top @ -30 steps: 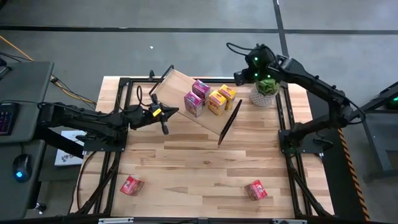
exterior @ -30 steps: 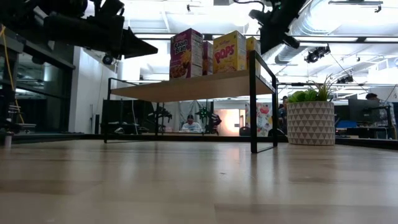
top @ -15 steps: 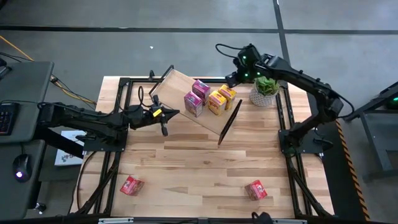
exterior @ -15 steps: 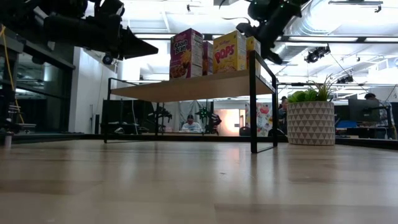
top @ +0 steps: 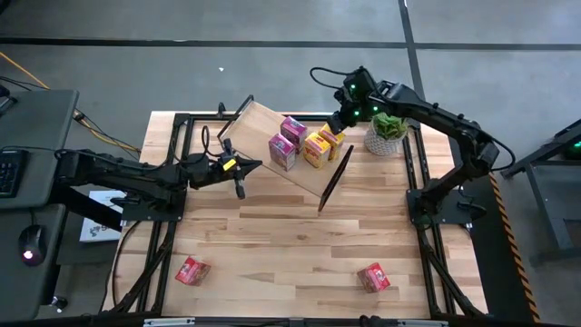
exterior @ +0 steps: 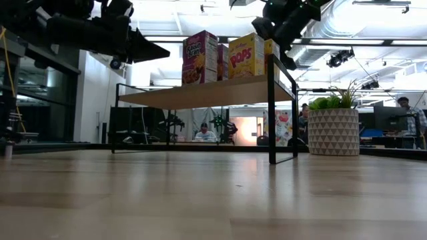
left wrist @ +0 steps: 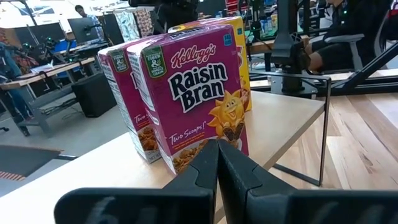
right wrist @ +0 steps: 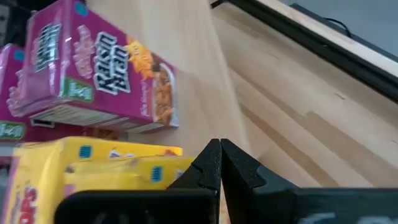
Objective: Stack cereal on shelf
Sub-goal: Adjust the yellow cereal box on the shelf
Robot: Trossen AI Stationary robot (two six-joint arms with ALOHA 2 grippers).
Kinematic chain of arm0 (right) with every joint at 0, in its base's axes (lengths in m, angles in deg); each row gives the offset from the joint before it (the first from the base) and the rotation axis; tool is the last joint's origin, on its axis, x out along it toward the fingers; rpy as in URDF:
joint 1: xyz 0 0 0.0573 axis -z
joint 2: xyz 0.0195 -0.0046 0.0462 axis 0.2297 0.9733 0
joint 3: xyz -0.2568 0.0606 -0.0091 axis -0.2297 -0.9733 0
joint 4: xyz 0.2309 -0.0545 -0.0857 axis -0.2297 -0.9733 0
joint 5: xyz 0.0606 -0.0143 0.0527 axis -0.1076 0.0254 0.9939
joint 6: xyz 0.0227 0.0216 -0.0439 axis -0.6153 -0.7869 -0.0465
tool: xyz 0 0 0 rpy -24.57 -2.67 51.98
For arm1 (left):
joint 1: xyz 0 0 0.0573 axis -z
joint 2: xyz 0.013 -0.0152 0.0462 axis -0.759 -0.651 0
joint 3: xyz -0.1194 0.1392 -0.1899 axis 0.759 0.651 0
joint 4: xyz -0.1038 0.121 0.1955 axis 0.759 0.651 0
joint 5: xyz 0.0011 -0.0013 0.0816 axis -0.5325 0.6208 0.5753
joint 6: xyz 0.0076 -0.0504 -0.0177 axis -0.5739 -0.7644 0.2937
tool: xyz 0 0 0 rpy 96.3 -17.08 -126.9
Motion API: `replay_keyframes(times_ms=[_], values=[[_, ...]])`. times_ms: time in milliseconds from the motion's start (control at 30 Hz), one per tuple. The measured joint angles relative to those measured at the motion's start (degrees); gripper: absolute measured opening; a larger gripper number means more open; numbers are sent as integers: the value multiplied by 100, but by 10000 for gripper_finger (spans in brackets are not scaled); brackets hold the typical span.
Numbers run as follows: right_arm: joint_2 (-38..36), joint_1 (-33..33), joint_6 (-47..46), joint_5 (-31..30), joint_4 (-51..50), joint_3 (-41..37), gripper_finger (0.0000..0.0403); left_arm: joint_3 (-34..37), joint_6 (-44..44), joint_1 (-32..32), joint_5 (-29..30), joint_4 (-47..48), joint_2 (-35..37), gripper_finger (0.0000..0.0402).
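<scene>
Starting at the left, we see the left gripper (top: 240, 175) hanging over the table (top: 272, 245) with its fingers (left wrist: 214, 163) clenched together on nothing. It sits just beside the near edge of the shelf (top: 259, 127), pointing toward the boxes that stand on it. Straight ahead of this gripper is a magenta Raisin Bran box (left wrist: 193, 93), upright on the plank, with a second magenta box (left wrist: 121, 93) right behind it and a yellow box (left wrist: 239, 56) beyond them.

Well away from the left gripper, toward the front edge of the table, a red cereal box (top: 192, 271) lies flat on the wood. Another red box (top: 373, 277) lies farther right along the same edge, well apart from both arms.

Moving right, the shelf stands at an angle on the table and carries four boxes: two magenta and two yellow Pops boxes (top: 317, 150), grouped close together.

The right gripper (top: 338, 121) hovers just above the far yellow box (top: 331, 136), fingers (right wrist: 214, 163) pressed shut and empty. Just beyond this gripper, a potted plant (top: 387, 133) stands on the table beside the shelf's end frame (exterior: 272, 107).
</scene>
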Motion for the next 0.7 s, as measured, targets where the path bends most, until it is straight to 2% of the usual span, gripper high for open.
replay_keyframes(times_ms=[167, 400, 700], values=[[6, -68, 135, 184, -4, 0, 0, 0, -28, 1, -2, -28, 0, 0], [6, -218, 298, 233, -4, 0, 0, 0, -33, -1, -269, -27, 0, 0], [6, -400, 402, 233, 32, 0, 0, 0, -39, 1, -280, -59, -1, 1]])
